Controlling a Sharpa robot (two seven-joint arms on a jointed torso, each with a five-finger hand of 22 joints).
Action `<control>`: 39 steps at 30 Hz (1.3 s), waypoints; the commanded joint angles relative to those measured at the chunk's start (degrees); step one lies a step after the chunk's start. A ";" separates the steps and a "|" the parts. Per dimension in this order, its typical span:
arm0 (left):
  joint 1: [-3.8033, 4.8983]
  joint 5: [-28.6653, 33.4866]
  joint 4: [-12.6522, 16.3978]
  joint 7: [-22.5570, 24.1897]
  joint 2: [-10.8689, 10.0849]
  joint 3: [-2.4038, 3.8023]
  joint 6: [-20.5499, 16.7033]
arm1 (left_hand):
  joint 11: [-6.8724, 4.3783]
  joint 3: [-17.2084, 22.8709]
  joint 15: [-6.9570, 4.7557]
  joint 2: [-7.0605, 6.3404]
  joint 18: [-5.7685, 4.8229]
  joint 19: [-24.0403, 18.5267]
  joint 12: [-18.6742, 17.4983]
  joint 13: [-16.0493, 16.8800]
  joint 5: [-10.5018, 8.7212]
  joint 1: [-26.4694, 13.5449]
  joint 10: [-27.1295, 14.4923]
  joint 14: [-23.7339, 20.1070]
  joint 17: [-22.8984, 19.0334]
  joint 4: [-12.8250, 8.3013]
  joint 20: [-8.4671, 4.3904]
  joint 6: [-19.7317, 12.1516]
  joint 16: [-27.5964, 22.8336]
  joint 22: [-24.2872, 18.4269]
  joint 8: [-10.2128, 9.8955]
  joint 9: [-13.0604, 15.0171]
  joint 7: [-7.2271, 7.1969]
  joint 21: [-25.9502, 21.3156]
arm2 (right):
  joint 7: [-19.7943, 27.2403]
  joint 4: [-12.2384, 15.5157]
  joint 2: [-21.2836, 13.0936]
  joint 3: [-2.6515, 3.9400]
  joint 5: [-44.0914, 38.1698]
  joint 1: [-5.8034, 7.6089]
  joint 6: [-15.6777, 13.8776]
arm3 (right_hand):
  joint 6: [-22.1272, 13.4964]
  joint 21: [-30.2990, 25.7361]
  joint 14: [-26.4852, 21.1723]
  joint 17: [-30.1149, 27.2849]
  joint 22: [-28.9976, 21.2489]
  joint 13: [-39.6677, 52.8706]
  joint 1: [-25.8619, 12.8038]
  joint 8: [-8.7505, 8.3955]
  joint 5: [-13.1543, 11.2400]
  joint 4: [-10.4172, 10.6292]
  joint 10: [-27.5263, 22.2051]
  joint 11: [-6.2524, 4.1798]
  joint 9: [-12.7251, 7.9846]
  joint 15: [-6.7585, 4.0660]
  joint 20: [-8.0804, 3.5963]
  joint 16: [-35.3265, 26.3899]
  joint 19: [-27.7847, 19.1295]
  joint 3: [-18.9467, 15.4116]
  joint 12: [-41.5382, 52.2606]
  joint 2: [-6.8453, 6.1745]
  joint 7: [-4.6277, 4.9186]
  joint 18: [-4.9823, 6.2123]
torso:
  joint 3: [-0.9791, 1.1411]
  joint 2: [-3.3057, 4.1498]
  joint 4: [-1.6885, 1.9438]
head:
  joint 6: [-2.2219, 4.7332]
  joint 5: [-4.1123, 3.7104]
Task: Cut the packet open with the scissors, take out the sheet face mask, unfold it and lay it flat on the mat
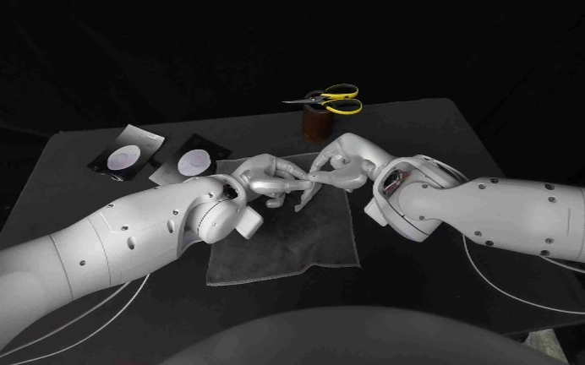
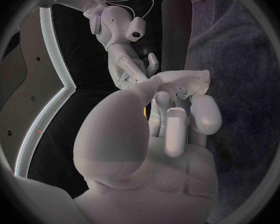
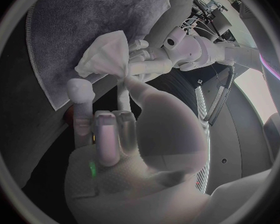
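While the grey cloth mat (image 1: 287,251) lies nearest on the black table (image 1: 439,128), the left hand (image 1: 270,177) and the right hand (image 1: 344,162) meet just above its far edge, each pinching the crumpled white sheet face mask (image 3: 109,52) between them. Farther left lie two black packets (image 1: 128,155); farthest, yellow-handled scissors (image 1: 331,99) lie across the top of a brown holder (image 1: 318,122).

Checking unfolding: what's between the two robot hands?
The crumpled face mask, held by the left robot hand and right robot hand above the mat; both wrist views show it.
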 commanded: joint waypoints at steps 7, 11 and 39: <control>0.03 0.91 0.03 1.40 0.24 0.08 -1.39 | -0.54 0.83 -0.74 1.31 -0.70 0.66 1.54 4.05 0.13 -0.15 3.64 2.43 7.63 -0.14 -0.22 0.58 0.66 0.52 0.91 1.06 -0.30 0.35 | 0.23 -0.02 -0.07 0.00 -0.05 -0.07 0.72 | 0.81 0.39 6.16 15.10 0.16 14.32 0.34 1.40 0.13 -0.27 5.70 -0.25 1.30 -0.46 -0.16 0.20 0.30 0.69 0.35 1.04 -0.35 0.69 | -0.01 -0.01 -0.01 | 0.00 -0.03; 0.03 1.53 0.01 1.39 0.10 0.08 -2.01 | -0.64 1.12 -0.84 1.48 -0.71 0.69 1.58 4.33 0.12 -0.50 4.08 2.48 7.71 0.09 -0.32 0.38 0.69 0.58 1.14 1.36 -0.43 0.38 | 0.19 -0.15 -0.21 0.00 -0.04 -0.07 0.73 | 0.81 0.39 6.16 15.10 0.16 14.32 0.34 1.40 0.13 -0.27 5.70 -0.25 1.30 -0.46 -0.16 0.20 0.30 0.69 0.35 1.04 -0.35 0.69 | -0.02 0.01 0.02 | 0.00 -0.05; 0.03 2.65 0.27 0.95 -0.87 0.07 -2.47 | -0.89 3.16 -1.10 1.77 -0.78 0.87 1.76 5.26 0.12 -1.20 4.73 2.60 7.87 0.29 -0.62 -0.88 0.74 0.93 2.71 3.04 -0.66 0.59 | 0.30 -0.99 -1.13 0.00 0.45 -0.07 0.20 | 0.77 0.49 6.16 15.10 0.22 14.30 0.26 1.48 0.13 -0.33 5.69 -0.25 1.36 -0.45 -0.17 0.20 0.31 0.81 0.32 1.01 -0.35 0.67 | -0.01 -0.01 0.00 | 0.00 0.05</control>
